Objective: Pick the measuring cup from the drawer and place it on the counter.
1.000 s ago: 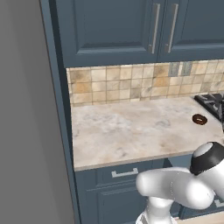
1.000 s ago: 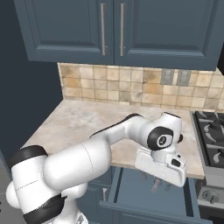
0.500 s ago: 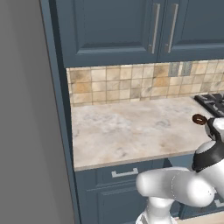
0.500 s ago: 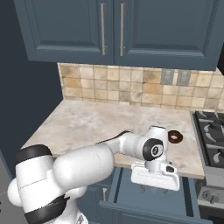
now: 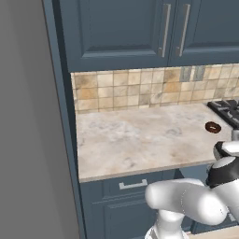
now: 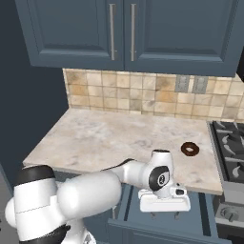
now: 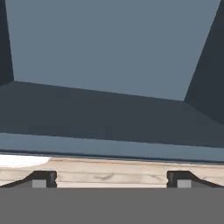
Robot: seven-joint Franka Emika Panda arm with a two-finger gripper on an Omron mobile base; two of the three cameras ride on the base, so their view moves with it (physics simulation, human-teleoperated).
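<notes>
Tool (image 6: pixel 164 215): still above the open drawer (image 7: pixel 113 57), fingers spread and empty; measuring cup not discernible on the bare drawer floor; brown doughnut (image 6: pixel 189 149) unmoved; pick pending.

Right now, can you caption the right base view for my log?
Arm's hand hovering above the open drawer below the counter; doughnut beside the stove.

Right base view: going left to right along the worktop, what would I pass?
Bare marbled counter → brown ring doughnut → black stove grates.
</notes>
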